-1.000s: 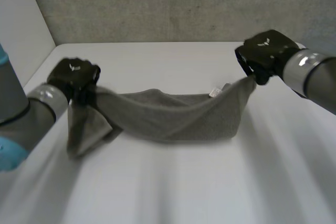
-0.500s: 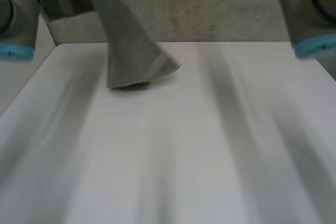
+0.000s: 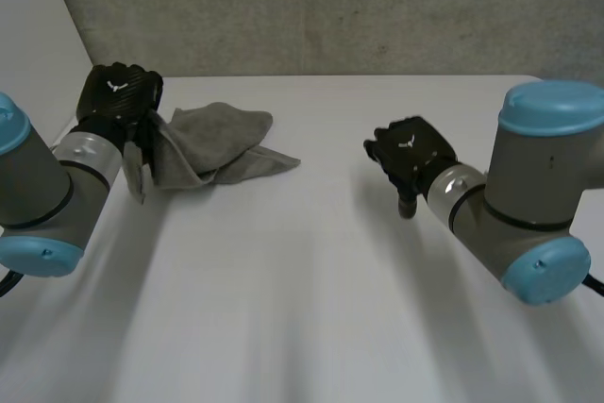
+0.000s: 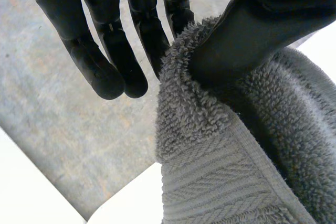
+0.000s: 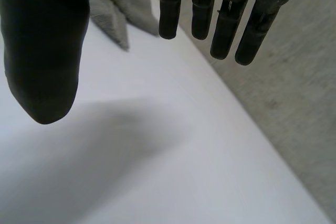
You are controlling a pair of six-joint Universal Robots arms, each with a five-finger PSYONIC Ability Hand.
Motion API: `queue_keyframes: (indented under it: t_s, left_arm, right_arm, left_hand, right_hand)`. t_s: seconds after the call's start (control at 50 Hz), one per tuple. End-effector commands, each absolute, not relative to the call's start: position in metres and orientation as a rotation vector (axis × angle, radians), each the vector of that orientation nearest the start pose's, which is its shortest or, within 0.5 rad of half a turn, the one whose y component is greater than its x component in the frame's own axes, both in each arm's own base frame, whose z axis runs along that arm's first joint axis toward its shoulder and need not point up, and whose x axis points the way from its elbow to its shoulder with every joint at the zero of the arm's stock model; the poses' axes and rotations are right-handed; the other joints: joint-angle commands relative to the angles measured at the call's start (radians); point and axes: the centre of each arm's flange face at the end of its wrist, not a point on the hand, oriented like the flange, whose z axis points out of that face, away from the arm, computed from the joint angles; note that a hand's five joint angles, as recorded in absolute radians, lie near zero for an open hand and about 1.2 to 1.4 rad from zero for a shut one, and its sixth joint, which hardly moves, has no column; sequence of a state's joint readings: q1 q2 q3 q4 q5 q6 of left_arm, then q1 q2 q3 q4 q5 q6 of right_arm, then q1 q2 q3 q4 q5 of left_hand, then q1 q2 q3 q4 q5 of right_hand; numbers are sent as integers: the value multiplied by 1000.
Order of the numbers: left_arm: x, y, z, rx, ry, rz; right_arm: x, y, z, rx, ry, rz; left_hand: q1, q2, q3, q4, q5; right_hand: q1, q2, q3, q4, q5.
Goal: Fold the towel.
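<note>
The big white table [image 3: 311, 280] is stretching out under everything, and a grey wall [image 3: 330, 7] is standing behind it. The left arm [image 3: 38, 195] is reaching in over the table's left side. The right arm [image 3: 528, 205] is reaching in over its right side.

The grey towel [image 3: 217, 143] is lying in a bunched heap on the far left part of the table, near the wall. One end of it is rising up to the left robot hand [image 3: 118, 101], and a short flap is hanging down beside that robot hand.

In the left wrist view, the left robot hand [image 4: 131, 30] is pinching the fluffy edge of the towel [image 4: 231, 171]. Its thumb [image 4: 252, 30] is pressing into the cloth, and its fingers [image 4: 149, 35] are curled.

The right robot hand [image 3: 408, 153] is hanging over bare table, well apart from the towel. In the right wrist view, its fingers [image 5: 226, 19] are pointing straight and spread from its thumb [image 5: 44, 51], and they are holding nothing. The towel [image 5: 113, 11] is lying past its fingertips.
</note>
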State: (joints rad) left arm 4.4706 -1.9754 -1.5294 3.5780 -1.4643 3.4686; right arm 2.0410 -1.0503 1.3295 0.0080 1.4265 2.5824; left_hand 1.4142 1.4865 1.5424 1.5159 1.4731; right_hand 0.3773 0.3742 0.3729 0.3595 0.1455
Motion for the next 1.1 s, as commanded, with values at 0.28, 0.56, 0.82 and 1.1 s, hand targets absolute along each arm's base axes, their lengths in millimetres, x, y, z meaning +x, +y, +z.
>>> queue_keyframes:
  t_s: [0.28,0.56,0.82,1.1]
  left_arm:
    - [-275,-206,428,762,1540,-2853]
    - [-265,-178,412,813,1644,-2825]
    - [-246,-192,342,813,1848,-2603]
    - [-239,-183,293,876,1961,-2502]
  right_arm:
    - [334,-271,183,-852,2107,-1561]
    - [376,-269,169,-714,2025,-1402]
    - [365,-271,158,-690,2121,-1403]
    - [359,-269,176,-1048,2039,-1545]
  left_hand:
    - [-18,-90,-146,-120,-251]
    - [-18,-90,-146,-120,-251]
    - [-18,-90,-146,-120,-251]
    - [-18,-90,-146,-120,-251]
  right_hand:
    - [-54,-51,-50,-37,3]
    - [-169,-166,-164,-151,-112]
    - [-137,-134,-132,-119,-79]
    - [-104,-101,-100,-87,-47]
